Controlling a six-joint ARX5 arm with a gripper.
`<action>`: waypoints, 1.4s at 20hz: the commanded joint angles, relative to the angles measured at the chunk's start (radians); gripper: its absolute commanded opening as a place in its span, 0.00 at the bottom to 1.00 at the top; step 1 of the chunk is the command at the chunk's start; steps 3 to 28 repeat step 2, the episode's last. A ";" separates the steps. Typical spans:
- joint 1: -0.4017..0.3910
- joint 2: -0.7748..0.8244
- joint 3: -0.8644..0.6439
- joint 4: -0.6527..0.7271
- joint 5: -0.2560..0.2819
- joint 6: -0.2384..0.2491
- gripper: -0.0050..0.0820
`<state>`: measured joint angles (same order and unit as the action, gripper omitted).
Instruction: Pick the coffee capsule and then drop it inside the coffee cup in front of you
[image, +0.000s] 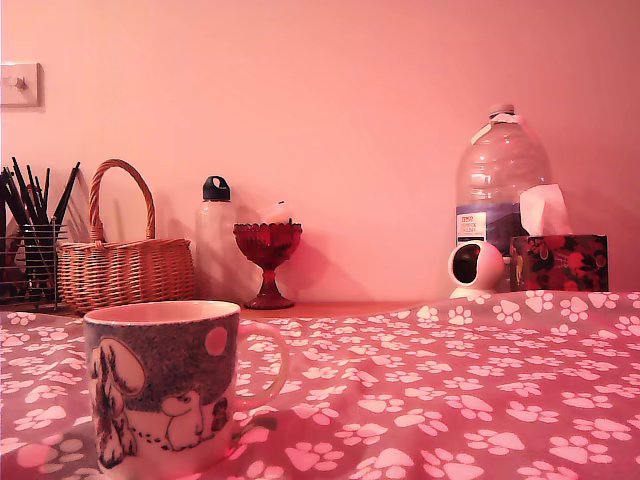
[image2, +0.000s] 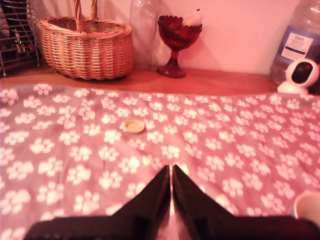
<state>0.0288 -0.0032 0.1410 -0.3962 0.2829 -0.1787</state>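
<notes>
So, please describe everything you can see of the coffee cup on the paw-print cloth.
The coffee cup is a large mug that looks ceramic, pale inside and at the rim, with a dark speckled band around its body. On the band are white cartoon creatures and one pale round dot. A loop handle points to the exterior view's right. It stands upright on the paw-print cloth, near that view's lower left. Nothing else touches it, and its inside cannot be seen. In the wrist view only a piece of its rim shows.
</notes>
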 joint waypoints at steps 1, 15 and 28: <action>0.002 -0.009 -0.023 -0.005 -0.003 0.002 0.04; 0.002 -0.009 -0.023 -0.008 -0.003 0.002 0.04; 0.002 -0.009 -0.023 -0.008 -0.003 0.002 0.04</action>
